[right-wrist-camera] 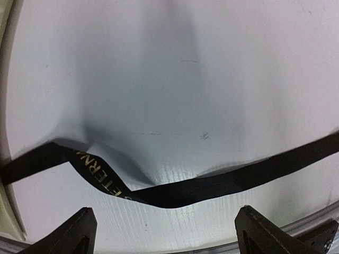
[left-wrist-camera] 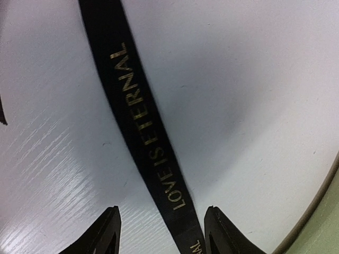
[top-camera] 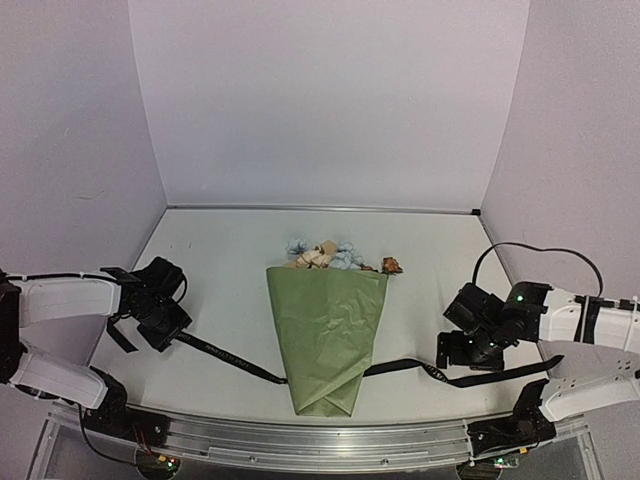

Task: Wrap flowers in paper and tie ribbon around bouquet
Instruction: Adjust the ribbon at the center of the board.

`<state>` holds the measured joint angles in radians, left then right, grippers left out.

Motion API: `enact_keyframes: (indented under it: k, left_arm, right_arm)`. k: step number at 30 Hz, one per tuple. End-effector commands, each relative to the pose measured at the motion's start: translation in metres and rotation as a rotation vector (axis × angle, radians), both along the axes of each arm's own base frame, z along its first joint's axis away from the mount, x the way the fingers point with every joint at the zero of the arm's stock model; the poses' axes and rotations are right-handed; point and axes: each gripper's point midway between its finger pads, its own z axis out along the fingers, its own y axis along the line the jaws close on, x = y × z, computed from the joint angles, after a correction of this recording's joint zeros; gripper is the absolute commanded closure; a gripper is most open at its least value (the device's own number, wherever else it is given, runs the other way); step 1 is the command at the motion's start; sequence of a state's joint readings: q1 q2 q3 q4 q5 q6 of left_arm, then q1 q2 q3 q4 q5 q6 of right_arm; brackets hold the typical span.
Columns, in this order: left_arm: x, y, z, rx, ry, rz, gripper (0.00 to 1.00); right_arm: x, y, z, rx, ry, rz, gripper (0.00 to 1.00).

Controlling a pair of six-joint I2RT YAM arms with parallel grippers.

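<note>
The bouquet [top-camera: 328, 335] lies mid-table, an olive-green paper [top-camera: 335, 310] cone with its narrow end toward me. The flowers [top-camera: 325, 255] stick out of its far, wide end in pale blue, cream and brown. The black ribbon [top-camera: 230, 357] runs under the cone and comes out on both sides. My left gripper [top-camera: 172, 335] is open over the ribbon's left stretch. There the lettered ribbon [left-wrist-camera: 143, 121] passes between the fingertips [left-wrist-camera: 108, 233], nearer the right one, ungripped. My right gripper [top-camera: 455, 355] is wide open above the twisted right stretch [right-wrist-camera: 212, 185], which buckles partly off the table.
A metal rail [top-camera: 320, 440] runs along the table's near edge, just beyond the arm bases. Pale walls close in the table at the back and both sides. A black cable [top-camera: 540, 250] loops above the right arm. The paper's edge [left-wrist-camera: 323, 233] shows in the left wrist view's corner.
</note>
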<state>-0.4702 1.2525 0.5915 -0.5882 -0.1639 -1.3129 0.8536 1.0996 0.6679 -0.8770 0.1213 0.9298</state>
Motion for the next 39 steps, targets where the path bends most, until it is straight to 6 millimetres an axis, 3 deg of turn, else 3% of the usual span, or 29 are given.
enact_keyframes:
  k: [1,9,18,22,30,39]
  left_arm:
    - [-0.014,0.005,-0.005,-0.019,0.062,0.103,0.42]
    - [0.002,0.002,-0.009,0.014,0.073,0.111,0.36]
    - [0.019,-0.003,-0.016,0.071,0.1,0.065,0.4]
    - [0.015,-0.007,-0.028,0.073,0.156,0.041,0.53]
    - [0.023,-0.012,-0.036,0.079,0.174,-0.02,0.99]
    - [0.037,-0.007,-0.022,0.123,0.12,-0.039,1.0]
  right_arm:
    - [-0.003,0.025,-0.004,0.047,0.034,0.239,0.07]
    - [-0.008,0.035,-0.015,0.057,0.086,0.314,0.07]
    - [-0.003,0.029,-0.018,0.039,0.055,0.291,0.06]
    - [-0.004,0.029,-0.02,0.051,0.075,0.282,0.06]
    - [-0.006,0.026,-0.025,0.046,0.104,0.277,0.02]
    - [0.002,0.03,-0.035,-0.024,0.157,0.303,0.06]
